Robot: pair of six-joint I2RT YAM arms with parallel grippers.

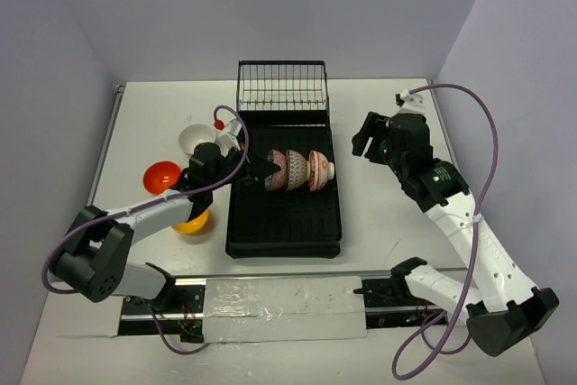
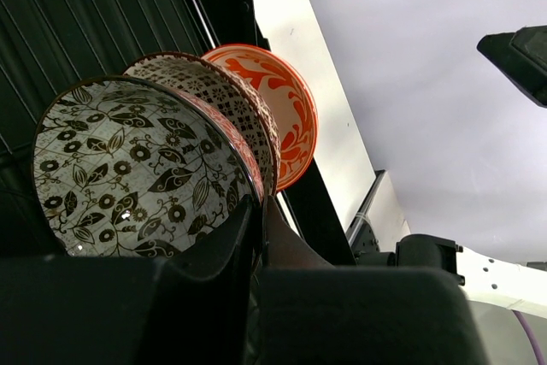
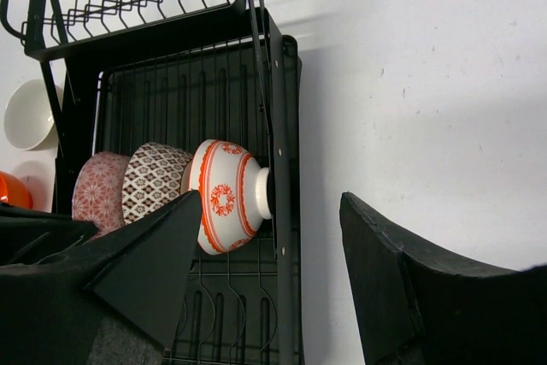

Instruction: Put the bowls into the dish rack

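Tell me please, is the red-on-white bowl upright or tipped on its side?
Tipped on its side: the red-on-white bowl shows its foot pointing sideways toward the dish rack rim.

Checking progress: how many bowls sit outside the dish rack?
3, left of the black ribbed plastic dish rack: a white round bowl farthest, a red-orange bowl nearer, a yellow-orange bowl nearest, partly under the left arm.

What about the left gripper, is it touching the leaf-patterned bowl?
Touching. The left wrist view shows the left gripper pinching the leaf-patterned bowl by its rim.
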